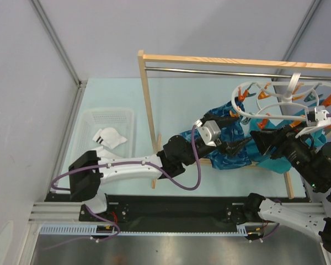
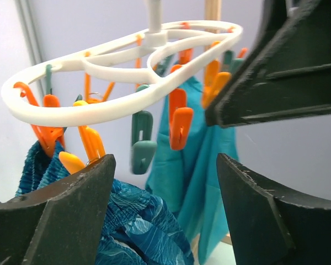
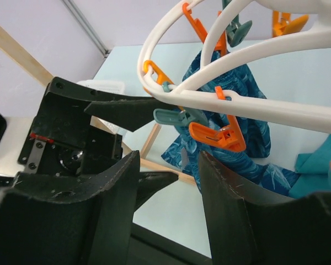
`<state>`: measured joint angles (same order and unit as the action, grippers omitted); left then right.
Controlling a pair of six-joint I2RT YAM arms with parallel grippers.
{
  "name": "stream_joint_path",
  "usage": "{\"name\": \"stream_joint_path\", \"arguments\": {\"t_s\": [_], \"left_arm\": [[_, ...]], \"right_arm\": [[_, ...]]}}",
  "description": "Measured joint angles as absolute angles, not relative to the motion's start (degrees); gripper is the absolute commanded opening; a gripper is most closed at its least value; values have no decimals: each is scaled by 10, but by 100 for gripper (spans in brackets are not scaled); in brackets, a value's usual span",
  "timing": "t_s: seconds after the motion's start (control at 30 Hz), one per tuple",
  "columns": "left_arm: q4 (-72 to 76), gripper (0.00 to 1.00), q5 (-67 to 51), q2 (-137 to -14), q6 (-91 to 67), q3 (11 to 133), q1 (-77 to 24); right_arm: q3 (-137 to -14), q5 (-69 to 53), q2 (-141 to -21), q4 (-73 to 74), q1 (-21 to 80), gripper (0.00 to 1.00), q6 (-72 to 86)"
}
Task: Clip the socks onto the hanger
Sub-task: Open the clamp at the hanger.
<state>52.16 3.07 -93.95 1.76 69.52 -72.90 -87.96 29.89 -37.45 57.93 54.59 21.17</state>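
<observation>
Overhead view: a white plastic oval double-ring hanger with small orange clips hangs at about 2 o'clock from the metal rail of a wooden-framed rack. Two short white socks with black-striped cuffs lie in a white plastic mesh basket at 9 o'clock, well apart from the hanger. The left gripper reaches to just below the hanger's near rim, in front of a blue patterned cloth. The right gripper faces it from 3 o'clock, tips close together, near a teal garment.

Left wrist view: its two black fingers sit at 7 and 5 o'clock, spread wide with nothing between them. The hanger ring fills the upper half, with orange and teal clips dangling. The blue cloth is at 6 o'clock, the teal garment in the centre, and the other gripper's black fingers at 2 o'clock.

Right wrist view: its own fingers at the bottom stand a moderate gap apart, holding nothing. An orange clip hangs just above that gap. The left gripper, parted and empty, is at 9 o'clock.
</observation>
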Motion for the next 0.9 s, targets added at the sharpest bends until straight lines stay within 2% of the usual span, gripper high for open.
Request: {"name": "stream_joint_path", "arguments": {"t_s": [0.4,0.53,0.7,0.8,0.9], "left_arm": [[522,61,63,-996,21,734,-729],[521,50,63,-1008,19,745,-729],[519,41,68,-1013,20,752,-729],[518,29,73,-1013,19,752,-729],[517,27,75,-1013,20,752,-729]], "right_arm": [[-880,279,-371,575,546,52,214],[-880,277,-371,571,546,52,214],[-880,275,-371,571,546,52,214],[-880,276,-371,571,546,52,214],[-880,276,-375,570,546,52,214]]}}
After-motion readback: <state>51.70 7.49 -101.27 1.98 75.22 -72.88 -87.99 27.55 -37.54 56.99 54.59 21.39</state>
